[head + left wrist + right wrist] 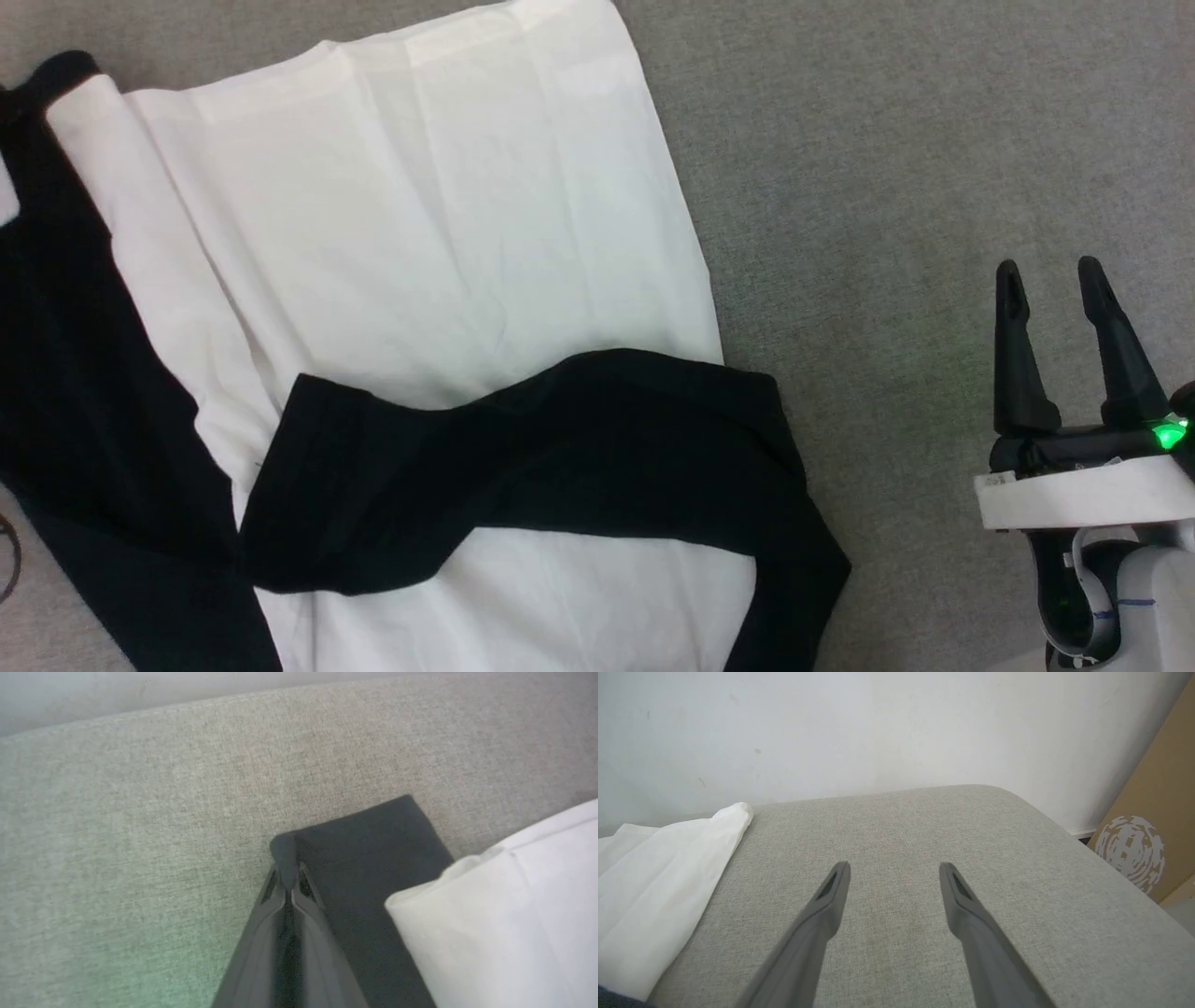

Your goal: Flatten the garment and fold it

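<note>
Fingers of left gripper (286, 873) pressed together, pinching black sleeve corner of garment (429, 224). Right gripper (1053, 280) spread, over bare grey cushion (887, 140), apart from garment. Garment lies on cushion, other sleeve across white body.

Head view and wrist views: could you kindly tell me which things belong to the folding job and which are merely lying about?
Job: garment; left hand, shut on its black sleeve; right hand, open.
Lying about: grey cushion underneath; cardboard panel; white wall.
</note>
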